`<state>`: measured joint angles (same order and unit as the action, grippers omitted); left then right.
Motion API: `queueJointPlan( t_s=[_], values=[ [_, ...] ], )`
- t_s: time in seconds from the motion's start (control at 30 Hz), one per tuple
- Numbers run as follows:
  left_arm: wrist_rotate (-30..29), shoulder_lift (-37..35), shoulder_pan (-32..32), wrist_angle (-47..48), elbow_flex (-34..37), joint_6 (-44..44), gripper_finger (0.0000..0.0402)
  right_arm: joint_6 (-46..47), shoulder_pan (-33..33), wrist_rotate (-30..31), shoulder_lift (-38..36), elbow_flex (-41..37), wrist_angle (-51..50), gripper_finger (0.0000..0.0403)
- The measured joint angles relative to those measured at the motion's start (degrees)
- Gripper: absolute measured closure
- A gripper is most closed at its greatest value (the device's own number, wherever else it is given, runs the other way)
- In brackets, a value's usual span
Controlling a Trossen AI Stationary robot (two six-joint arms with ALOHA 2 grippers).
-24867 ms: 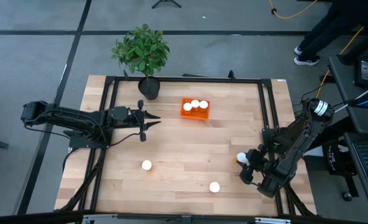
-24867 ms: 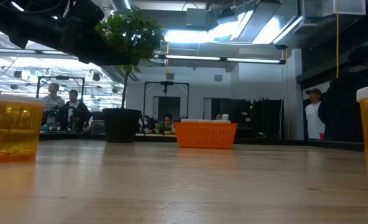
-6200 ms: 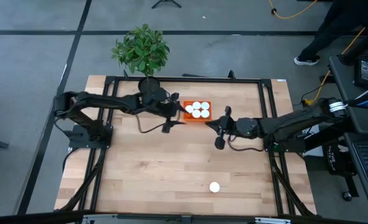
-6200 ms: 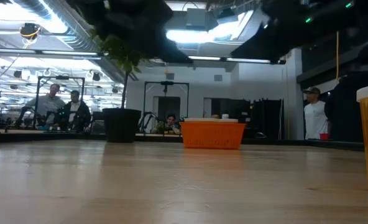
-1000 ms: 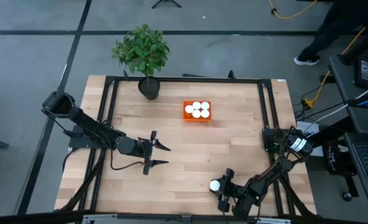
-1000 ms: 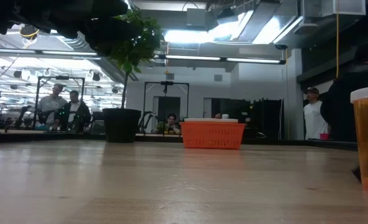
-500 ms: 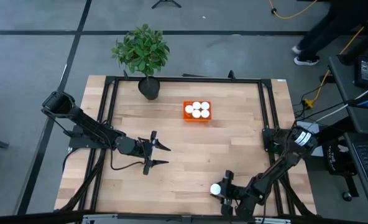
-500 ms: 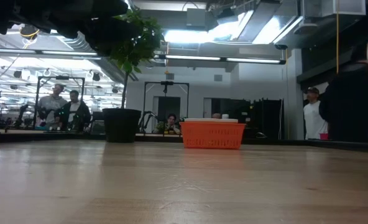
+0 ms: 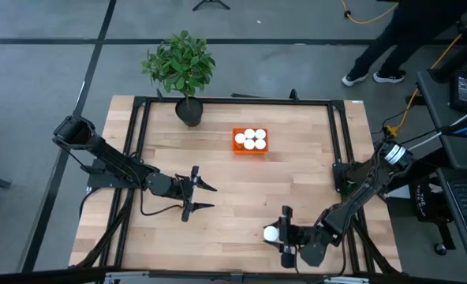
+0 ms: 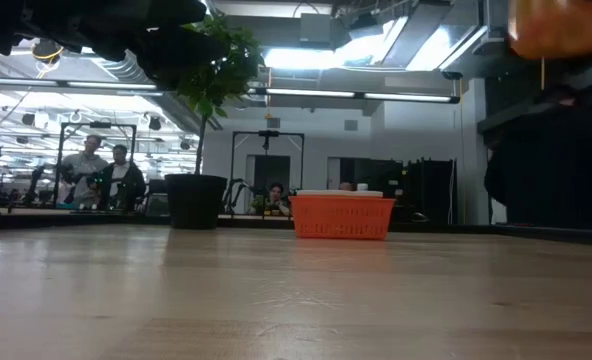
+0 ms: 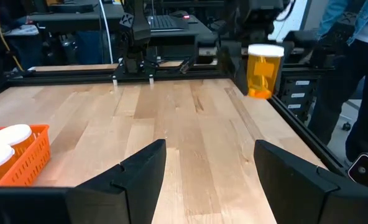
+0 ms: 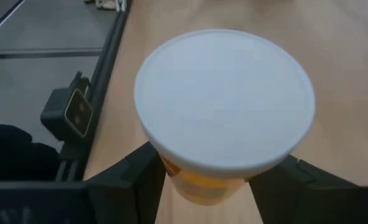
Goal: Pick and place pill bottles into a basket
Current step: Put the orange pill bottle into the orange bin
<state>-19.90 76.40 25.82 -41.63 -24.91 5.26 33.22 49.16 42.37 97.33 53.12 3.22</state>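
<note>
Orange pill bottle point(image 9: 272, 233) now lifted off table point(image 9: 233, 189) by right hand point(image 9: 285, 236)

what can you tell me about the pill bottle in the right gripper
The pill bottle has a round white cap and a see-through orange body that looks like plastic. It stands upright, clamped between the two fingers of the right gripper and lifted clear of the table, near its front edge, far from the basket.

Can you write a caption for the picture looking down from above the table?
Right pincer lifts the last pill bottle while five wait in the orange basket.
</note>
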Motion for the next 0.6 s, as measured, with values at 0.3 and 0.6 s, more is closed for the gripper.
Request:
queueJointPlan(
  t_s=[0.3, 0.6],
  values=[
    [0.0, 0.0, -0.09, -0.26, 0.0, -4.41, 0.0162, -9.68, -5.01, -0.07, -3.88, 0.02, 0.04, 0.0202],
    [-0.01, -0.04, -2.6, -4.52, 0.02, -1.44, 0.0162, -17.54, -13.18, -7.94, -3.84, 0.02, 4.41, 0.0202]
  ],
)
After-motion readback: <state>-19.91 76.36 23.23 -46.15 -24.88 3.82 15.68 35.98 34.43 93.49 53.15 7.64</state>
